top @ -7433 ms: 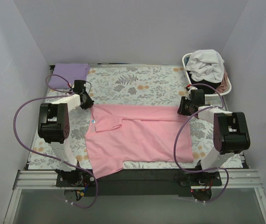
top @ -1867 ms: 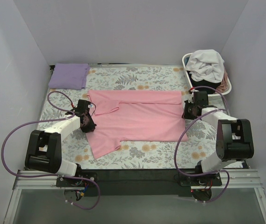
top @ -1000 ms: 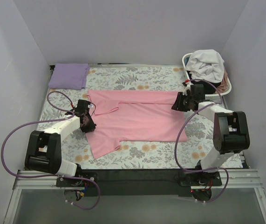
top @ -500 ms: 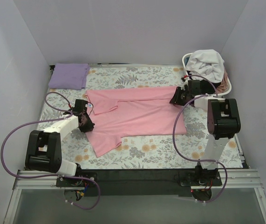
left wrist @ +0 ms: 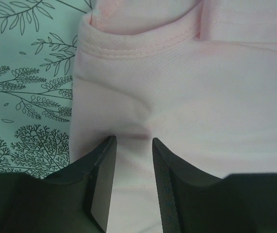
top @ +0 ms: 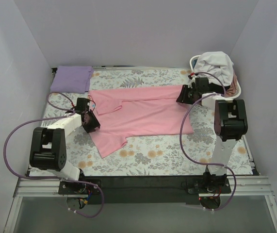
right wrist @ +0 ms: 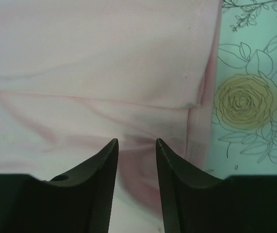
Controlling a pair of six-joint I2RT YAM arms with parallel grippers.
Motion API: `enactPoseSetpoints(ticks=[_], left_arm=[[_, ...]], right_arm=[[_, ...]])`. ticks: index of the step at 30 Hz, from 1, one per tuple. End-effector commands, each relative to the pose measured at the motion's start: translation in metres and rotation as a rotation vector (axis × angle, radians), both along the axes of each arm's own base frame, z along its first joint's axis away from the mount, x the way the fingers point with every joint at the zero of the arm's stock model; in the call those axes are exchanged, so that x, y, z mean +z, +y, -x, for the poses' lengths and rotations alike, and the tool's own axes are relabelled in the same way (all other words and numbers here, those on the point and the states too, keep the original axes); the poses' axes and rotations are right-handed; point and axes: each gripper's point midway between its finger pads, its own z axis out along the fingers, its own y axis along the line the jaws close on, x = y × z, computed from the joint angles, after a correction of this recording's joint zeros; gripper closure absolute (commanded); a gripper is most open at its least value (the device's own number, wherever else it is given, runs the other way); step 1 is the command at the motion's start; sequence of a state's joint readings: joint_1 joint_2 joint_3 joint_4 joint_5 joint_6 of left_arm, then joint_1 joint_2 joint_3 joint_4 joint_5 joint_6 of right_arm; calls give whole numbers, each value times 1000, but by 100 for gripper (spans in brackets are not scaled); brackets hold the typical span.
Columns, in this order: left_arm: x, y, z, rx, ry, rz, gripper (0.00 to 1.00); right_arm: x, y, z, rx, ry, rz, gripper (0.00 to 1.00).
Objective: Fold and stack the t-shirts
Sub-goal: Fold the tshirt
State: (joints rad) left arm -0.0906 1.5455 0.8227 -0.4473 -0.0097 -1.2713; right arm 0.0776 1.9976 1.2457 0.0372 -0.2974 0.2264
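Note:
A light pink t-shirt (top: 143,111) lies spread across the floral table cover, folded along its far edge, with one sleeve pointing toward the near left. My left gripper (top: 92,122) is opening at the shirt's left edge; the left wrist view (left wrist: 133,141) shows pink fabric (left wrist: 187,87) between the narrow jaws. My right gripper (top: 183,94) is part open at the shirt's far right corner; the right wrist view (right wrist: 137,141) shows the folded hem (right wrist: 128,58) just ahead of it. A folded lavender t-shirt (top: 71,78) lies at the back left.
A white laundry basket (top: 193,61) stands at the back right, holding a white t-shirt (top: 216,65) on top and dusty pink cloth (top: 233,90) below. Grey walls close in on three sides. The floral cover (top: 153,153) shows in front of the shirt.
Both grippers have dragged the pink shirt toward the back of the table. The right gripper moved back and slightly left with the far right corner; the left gripper moved slightly back.

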Motion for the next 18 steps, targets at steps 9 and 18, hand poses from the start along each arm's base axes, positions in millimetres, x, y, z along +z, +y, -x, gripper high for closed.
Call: enactPoseSetpoints(ticks=[9, 18], left_arm=[[56, 19, 11, 68, -183, -92, 42], [59, 22, 27, 88, -218, -89, 42]], right_arm=[[41, -11, 113, -41, 28, 249, 51], [-3, -31, 187, -72, 157, 286, 59]])
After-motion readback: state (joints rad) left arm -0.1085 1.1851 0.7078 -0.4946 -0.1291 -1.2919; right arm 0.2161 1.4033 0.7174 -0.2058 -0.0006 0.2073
